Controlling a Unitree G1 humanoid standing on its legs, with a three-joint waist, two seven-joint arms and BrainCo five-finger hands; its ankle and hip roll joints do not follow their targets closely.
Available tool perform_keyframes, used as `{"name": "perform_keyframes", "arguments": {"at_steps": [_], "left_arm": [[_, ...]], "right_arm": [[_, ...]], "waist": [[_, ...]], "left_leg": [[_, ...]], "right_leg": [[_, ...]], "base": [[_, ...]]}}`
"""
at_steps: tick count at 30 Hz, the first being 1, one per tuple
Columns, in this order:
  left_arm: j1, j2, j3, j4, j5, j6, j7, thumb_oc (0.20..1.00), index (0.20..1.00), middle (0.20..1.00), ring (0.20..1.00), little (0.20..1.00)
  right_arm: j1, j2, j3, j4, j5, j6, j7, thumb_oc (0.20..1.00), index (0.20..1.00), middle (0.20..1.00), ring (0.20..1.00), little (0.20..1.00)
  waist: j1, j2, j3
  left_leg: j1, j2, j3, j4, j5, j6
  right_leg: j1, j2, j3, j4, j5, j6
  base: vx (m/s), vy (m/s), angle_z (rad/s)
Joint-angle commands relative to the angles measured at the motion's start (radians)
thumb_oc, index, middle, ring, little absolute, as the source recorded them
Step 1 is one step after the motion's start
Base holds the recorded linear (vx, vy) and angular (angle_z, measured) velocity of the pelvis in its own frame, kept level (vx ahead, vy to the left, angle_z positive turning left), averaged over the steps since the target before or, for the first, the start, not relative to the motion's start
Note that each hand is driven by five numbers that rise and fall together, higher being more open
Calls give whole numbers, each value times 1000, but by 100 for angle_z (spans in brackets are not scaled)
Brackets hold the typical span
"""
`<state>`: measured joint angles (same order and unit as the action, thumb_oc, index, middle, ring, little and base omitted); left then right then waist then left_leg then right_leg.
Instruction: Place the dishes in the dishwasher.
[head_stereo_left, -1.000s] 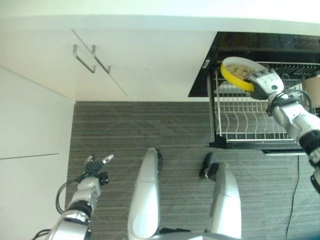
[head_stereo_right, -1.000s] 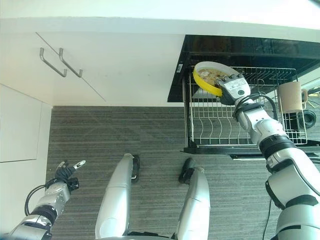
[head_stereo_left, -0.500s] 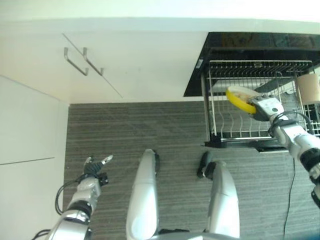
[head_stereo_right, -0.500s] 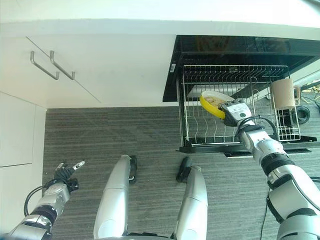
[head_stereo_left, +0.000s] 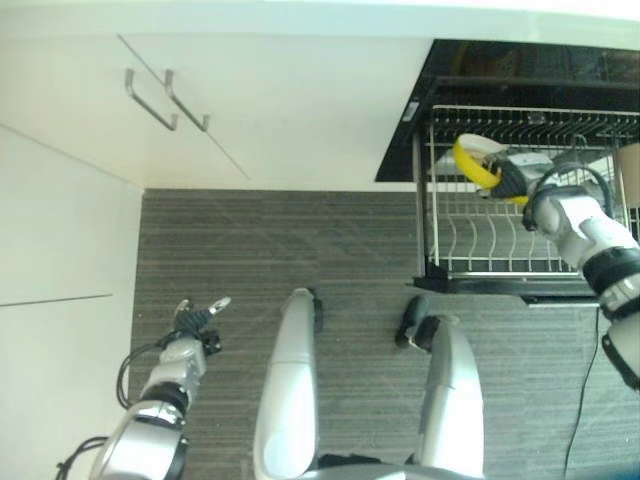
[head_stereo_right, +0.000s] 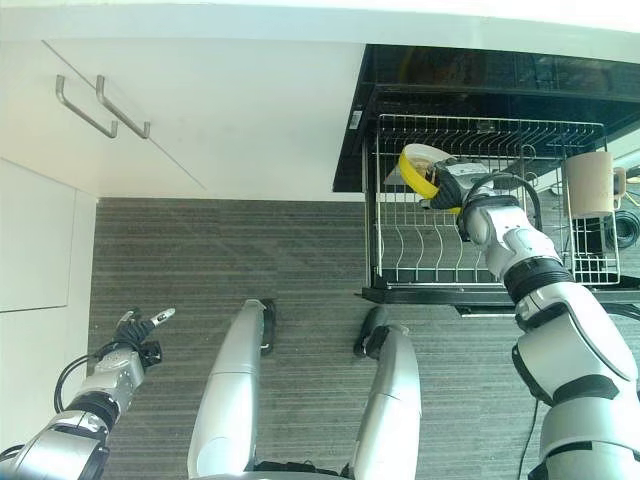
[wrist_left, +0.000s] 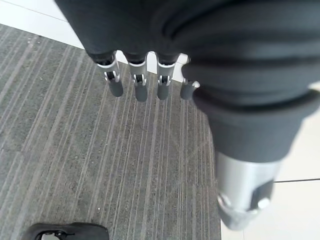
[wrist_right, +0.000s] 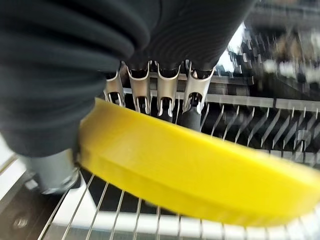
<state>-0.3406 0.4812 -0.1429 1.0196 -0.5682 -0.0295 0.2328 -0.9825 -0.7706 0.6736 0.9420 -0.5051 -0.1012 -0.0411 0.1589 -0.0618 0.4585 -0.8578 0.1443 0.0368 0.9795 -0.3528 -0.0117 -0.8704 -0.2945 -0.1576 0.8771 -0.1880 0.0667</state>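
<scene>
Right hand (head_stereo_right: 447, 188) grips yellow plate (head_stereo_right: 413, 168), fingers (wrist_right: 165, 95) curled over the rim, thumb under it. Plate is tilted on edge, inside the wire rack (head_stereo_right: 400, 255) of the open dishwasher (head_stereo_right: 450, 75), at the rack's back left part, over the tines. Whether the plate touches the wires, cannot tell. Wrist view: yellow rim (wrist_right: 200, 170) runs across just beneath the fingers, rack wires behind and below.

Beige mug (head_stereo_right: 590, 185) sits at the rack's right side, well apart from the plate. Rack is pulled out over the grey striped floor (head_stereo_right: 200, 260).

Left hand (head_stereo_left: 195, 320) hangs low over the floor at lower left, far from the dishwasher, fingers (wrist_left: 137, 85) straight and relaxed, holding nothing. Wrist view: fingers point at the floor near the white cabinet base.

White cabinets (head_stereo_right: 220, 110) fill the left and top, two metal handles (head_stereo_right: 100, 105) on the upper left door. Dishwasher is to the right of the cabinets, dark interior above the rack.
</scene>
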Motion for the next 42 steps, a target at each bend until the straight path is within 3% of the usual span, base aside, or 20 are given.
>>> {"name": "perform_keyframes", "arguments": {"at_steps": [1,7,10,13,16,24,28,30,32,38,40,41,42], "left_arm": [[21,22,-14,-3,29,18,7,1000,1000,1000,1000,1000],[12,21,0,-37,25,63,25,1000,1000,1000,1000,1000],[23,15,5,-58,24,74,40,1000,1000,1000,1000,1000],[63,3,25,-119,17,98,73,1000,1000,1000,1000,1000],[113,-24,44,-153,16,89,100,1000,1000,1000,1000,1000],[192,-60,102,-185,21,80,124,1000,1000,1000,1000,1000],[191,-68,132,-190,31,104,142,1000,1000,1000,1000,1000],[188,-69,136,-184,30,105,144,1000,1000,1000,1000,1000],[174,-79,139,-163,29,107,157,1000,1000,1000,1000,1000],[145,-108,137,-117,5,98,177,1000,1000,1000,1000,1000],[132,-115,129,-89,-6,88,173,1000,1000,1000,1000,1000],[127,-122,127,-86,-12,86,178,1000,1000,1000,1000,1000],[126,-128,123,-81,-17,80,180,1000,1000,1000,1000,1000]], "right_arm": [[113,25,8,70,58,27,83,1000,1000,1000,1000,1000],[160,73,-87,39,306,121,63,1000,1000,1000,1000,1000],[192,69,-128,-22,388,123,58,1000,1000,1000,1000,1000],[276,51,-220,-265,587,164,34,1000,1000,1000,1000,1000],[395,68,-352,-471,688,146,41,1000,1000,1000,1000,1000],[647,73,-685,-873,859,209,21,1000,1000,1000,1000,1000],[751,87,-888,-1001,974,205,-99,1000,1000,1000,1000,1000],[768,84,-925,-1026,985,188,-138,1000,1000,1000,1000,1000],[812,86,-1024,-1098,967,125,-283,1000,1000,1000,1000,1000],[874,106,-1127,-1088,909,98,-494,1000,1000,1000,1000,1000],[887,130,-1124,-1044,897,45,-573,1000,1000,1000,1000,1000],[904,153,-1119,-1018,871,29,-636,774,774,774,774,774],[914,167,-1113,-1002,869,9,-656,200,200,200,200,200]], "waist": [[18,41,-11],[7,44,-4],[-2,40,-3],[-31,32,6],[-64,22,9],[-137,-20,15],[-178,-64,12],[-187,-72,10],[-216,-89,6],[-251,-88,-1],[-260,-80,3],[-264,-71,6],[-267,-63,11]], "left_leg": [[15,-36,-60,-108,37,-1],[12,-37,-58,-95,35,6],[16,-36,-57,-102,38,6],[49,-26,-48,-129,48,3],[87,-14,-39,-171,63,-2],[195,24,-18,-288,101,-8],[237,46,-5,-341,138,-7],[248,51,0,-349,140,-8],[272,62,17,-371,144,-12],[289,70,42,-395,151,-22],[290,66,47,-398,155,-18],[282,61,49,-389,152,-15],[277,57,49,-382,152,-13]], "right_leg": [[18,16,34,59,-85,18],[13,21,35,71,-83,13],[16,27,37,66,-81,13],[43,39,42,41,-73,13],[76,54,53,5,-61,17],[180,84,64,-112,-29,34],[228,98,54,-185,15,31],[239,100,53,-197,20,32],[263,112,58,-231,30,37],[283,120,72,-277,41,44],[281,119,76,-280,45,44],[273,117,80,-274,44,43],[267,115,83,-267,44,42]], "base": [[23,-6,5],[25,11,3],[10,8,-1],[39,41,-3],[49,53,-7],[65,34,-20],[-16,-40,-23],[35,-15,-18],[32,-11,-17],[0,24,-16],[-24,45,-16],[-32,42,-15],[-31,50,-10]]}}
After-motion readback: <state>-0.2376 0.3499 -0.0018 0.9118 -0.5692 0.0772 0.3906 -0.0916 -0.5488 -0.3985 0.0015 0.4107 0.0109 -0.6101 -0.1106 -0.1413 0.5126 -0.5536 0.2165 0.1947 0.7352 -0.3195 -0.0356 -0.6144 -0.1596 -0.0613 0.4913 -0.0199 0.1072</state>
